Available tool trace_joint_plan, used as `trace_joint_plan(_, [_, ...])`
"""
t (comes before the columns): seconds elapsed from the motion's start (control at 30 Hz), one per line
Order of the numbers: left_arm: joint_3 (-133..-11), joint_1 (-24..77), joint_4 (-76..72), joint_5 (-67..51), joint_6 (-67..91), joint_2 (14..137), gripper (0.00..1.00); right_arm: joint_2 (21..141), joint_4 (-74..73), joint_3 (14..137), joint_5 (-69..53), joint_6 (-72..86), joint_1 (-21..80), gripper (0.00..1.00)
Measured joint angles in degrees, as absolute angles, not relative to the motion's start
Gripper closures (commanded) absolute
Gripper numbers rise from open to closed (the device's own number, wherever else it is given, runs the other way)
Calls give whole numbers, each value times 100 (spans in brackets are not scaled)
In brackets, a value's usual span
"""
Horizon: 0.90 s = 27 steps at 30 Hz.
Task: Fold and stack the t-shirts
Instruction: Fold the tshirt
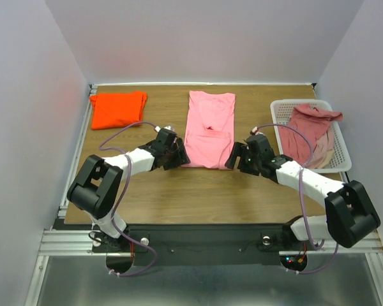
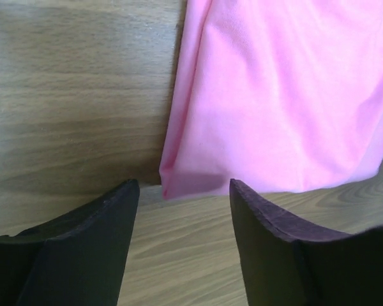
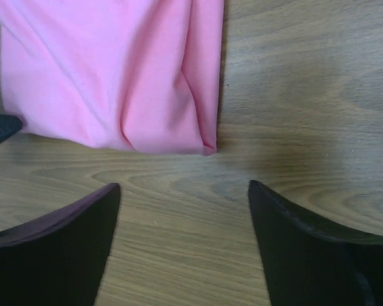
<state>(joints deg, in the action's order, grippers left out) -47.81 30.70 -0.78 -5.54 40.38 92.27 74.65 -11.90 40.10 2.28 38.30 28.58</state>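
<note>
Lab test cell: white walls [image 1: 38,95], aluminium frame [image 1: 70,241]

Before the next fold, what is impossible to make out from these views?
- Top view: shirt count in the basket; the dusty rose t-shirt covers the rest.
- Wrist views: far end of the pink t-shirt, cut off by the top edge.
- Top view: left gripper and right gripper finger gaps, too small.

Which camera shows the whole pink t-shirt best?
The top external view: the pink t-shirt shows whole, a long folded strip. Each wrist view catches only the near end, with both its corners.
</note>
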Motion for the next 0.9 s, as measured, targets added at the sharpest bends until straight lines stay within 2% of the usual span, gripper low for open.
trace_joint_plan(0.03, [-4792,3070,-97,-563,4010,9260,39,7546,-1175,4010,202,3848,2858,25])
trace_joint_plan(0.1, [-4814,3072,-169,-598,4005,9356,48,7728,-1140,4014,161,3889,2858,28])
trace_joint_plan(0.13, [-4834,3074,-220,-626,4010,9400,49,7898,-1133,4014,152,3898,2858,29])
trace_joint_plan(0.23, [-4838,3079,-329,-698,4029,9480,69,8278,-1127,4014,176,3951,2858,33])
trace_joint_plan(0.27, [-4838,3083,-331,-716,4027,9507,81,8315,-1090,4040,174,3977,2858,34])
trace_joint_plan(0.3, [-4836,3092,-340,-722,4042,9548,89,8348,-1026,4071,187,3992,2858,34])
trace_joint_plan(0.37, [-4836,3105,-364,-742,4045,9590,100,8464,-926,4097,204,4027,2858,36])
trace_joint_plan(0.43, [-4836,3111,-403,-775,4060,9627,100,8519,-873,4128,209,4036,2856,39])
trace_joint_plan(0.5, [-4836,3111,-445,-797,4073,9644,100,8545,-838,4132,209,4036,2856,46])
trace_joint_plan(0.53, [-4836,3111,-464,-808,4075,9653,100,8565,-812,4132,211,4034,2856,57])
trace_joint_plan(0.57, [-4836,3111,-482,-816,4075,9657,100,8582,-799,4132,211,4036,2856,64])
trace_joint_plan(0.67, [-4836,3111,-491,-814,4077,9660,100,8685,-722,4132,211,4042,2853,78])
trace_joint_plan(0.9, [-4685,3116,-659,-768,4093,9588,100,8713,-709,4130,268,3863,2851,80])
